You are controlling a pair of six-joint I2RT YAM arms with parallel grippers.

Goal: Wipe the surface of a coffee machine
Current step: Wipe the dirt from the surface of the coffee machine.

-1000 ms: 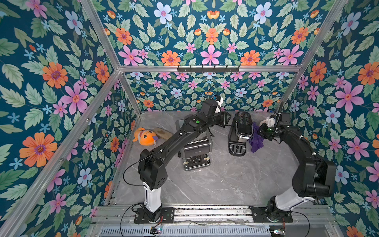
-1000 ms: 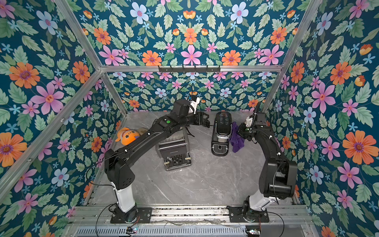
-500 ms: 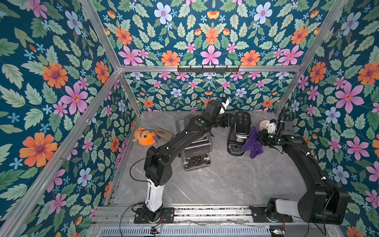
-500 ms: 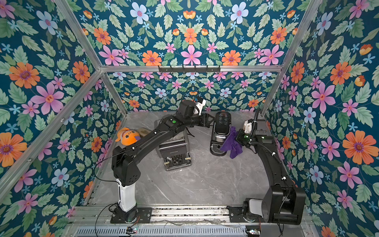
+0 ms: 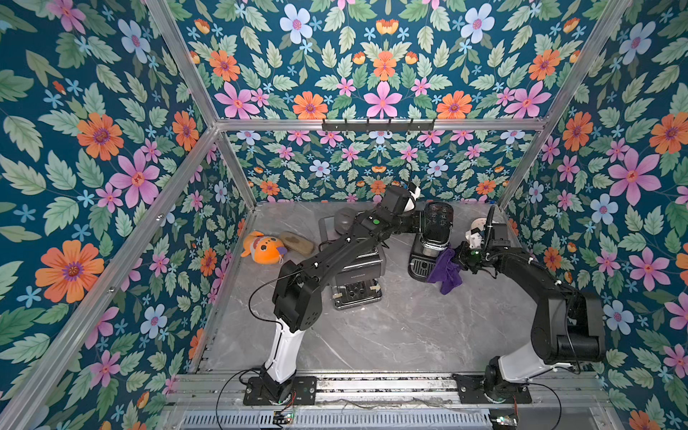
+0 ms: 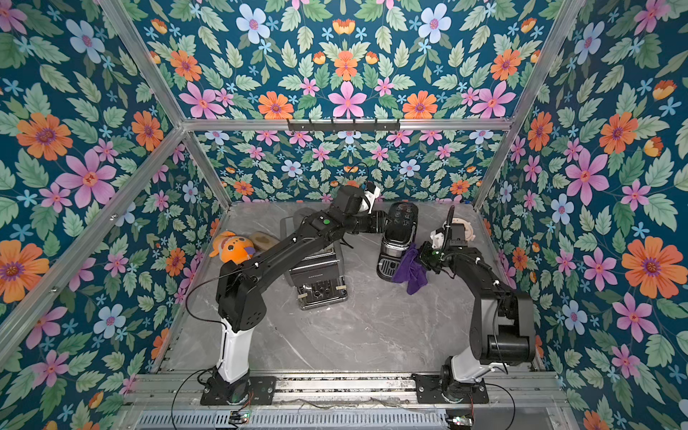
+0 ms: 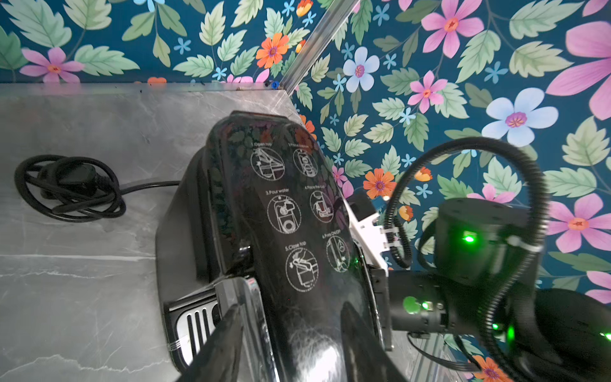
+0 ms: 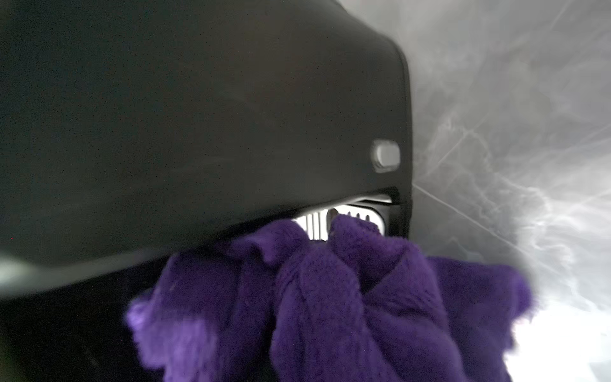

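Note:
The black glossy coffee machine stands at the back middle of the table. My left gripper reaches in from the left and its two fingers straddle the machine's lid, one on each side, my left gripper shut on it. My right gripper is shut on a purple cloth pressed to the machine's lower right side near the drip tray. In the right wrist view the cloth hides the fingers and lies against the machine's dark wall.
A larger silver and black espresso machine stands under my left forearm. An orange plush toy and a tan pad lie at the left. A white object sits back right. A coiled power cord lies to the left of the coffee machine.
The right gripper has carried the purple cloth down and forward along the machine's right side, its elbow swinging out and back in. The left gripper shifted slightly right onto the machine's top.

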